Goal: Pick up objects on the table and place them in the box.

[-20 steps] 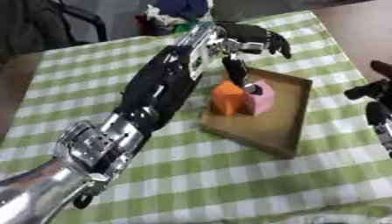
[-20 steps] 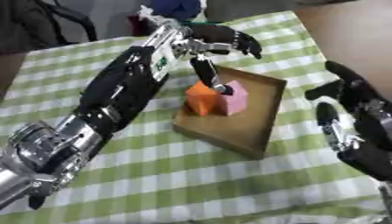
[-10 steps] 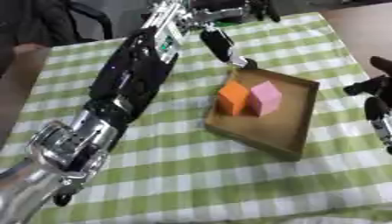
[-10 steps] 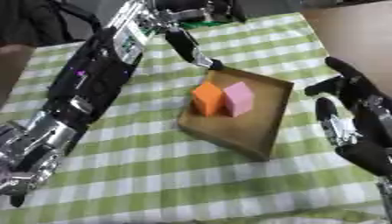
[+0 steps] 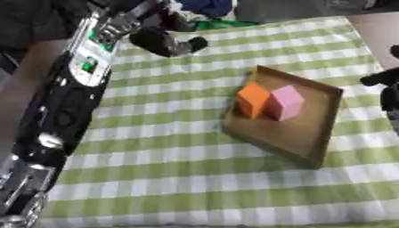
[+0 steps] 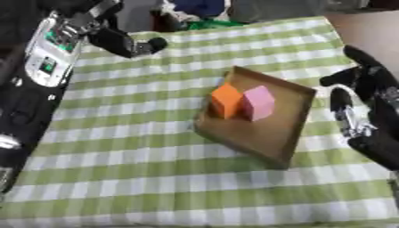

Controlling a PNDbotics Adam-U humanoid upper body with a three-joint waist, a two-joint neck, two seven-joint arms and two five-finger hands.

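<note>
A shallow brown box (image 5: 302, 133) lies on the green checked cloth, right of centre. Inside it an orange cube (image 5: 252, 99) and a pink cube (image 5: 286, 103) stand side by side, touching. My left hand (image 5: 165, 41) hangs over the cloth's far left part, well away from the box, its fingers relaxed and holding nothing. My right hand (image 6: 368, 113) rests open at the right edge, just beside the box's right rim, fingers spread.
The checked cloth (image 5: 171, 169) covers most of the table. My left arm (image 5: 74, 89) runs down the left side. Blue and green items (image 5: 210, 9) lie past the far edge. Bare brown table (image 6: 366, 26) shows at the top right.
My left hand has drawn back from over the box to the far left, leaving both cubes in the box. The right hand has stayed put. The camera has shifted too.
</note>
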